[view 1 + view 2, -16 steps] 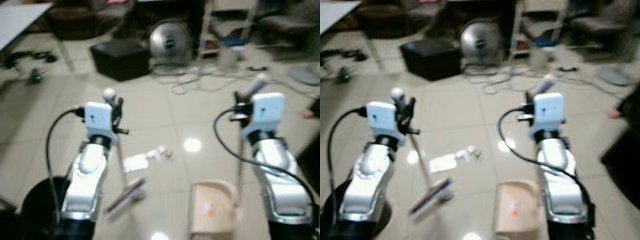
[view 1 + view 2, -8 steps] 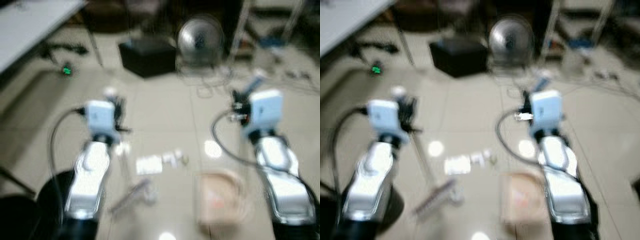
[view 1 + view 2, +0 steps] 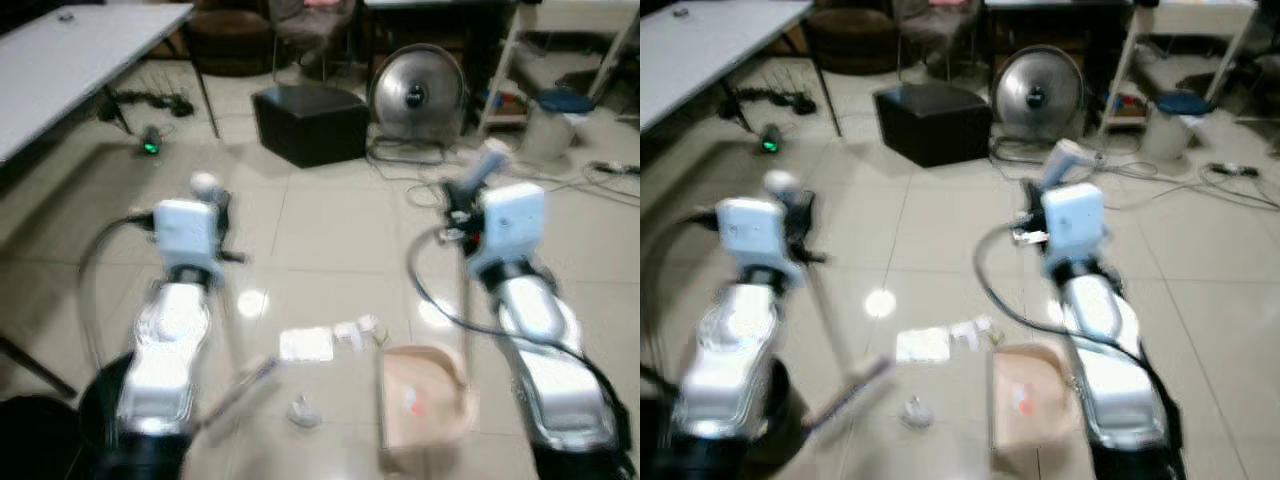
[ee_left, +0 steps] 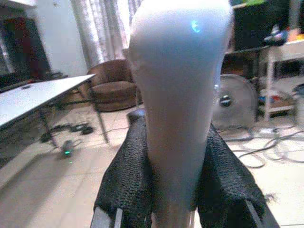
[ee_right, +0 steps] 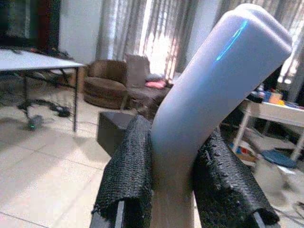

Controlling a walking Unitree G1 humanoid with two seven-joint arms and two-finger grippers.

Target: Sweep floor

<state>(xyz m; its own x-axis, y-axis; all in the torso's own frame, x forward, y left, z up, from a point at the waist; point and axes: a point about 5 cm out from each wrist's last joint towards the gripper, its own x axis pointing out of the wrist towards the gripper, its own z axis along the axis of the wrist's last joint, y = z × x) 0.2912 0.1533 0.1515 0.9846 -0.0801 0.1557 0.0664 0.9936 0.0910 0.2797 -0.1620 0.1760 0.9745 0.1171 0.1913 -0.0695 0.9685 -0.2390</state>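
Centrally, on the tiled floor [image 3: 320,230], paper scraps [image 3: 306,344] and a small crumpled piece [image 3: 302,411] lie between the two tools. At left of the frame, the left gripper [image 4: 173,199] is closed around the white broom handle [image 4: 178,95]; the broom head [image 3: 240,385] rests on the floor at lower centre-left, blurred. At right, the right gripper [image 5: 173,190] clamps the angled dustpan handle [image 5: 213,95], with the beige dustpan [image 3: 425,405] on the floor just right of the scraps. Across the upper frame stand a black box [image 3: 310,122], a fan [image 3: 417,95] and a grey tabletop [image 3: 70,60].
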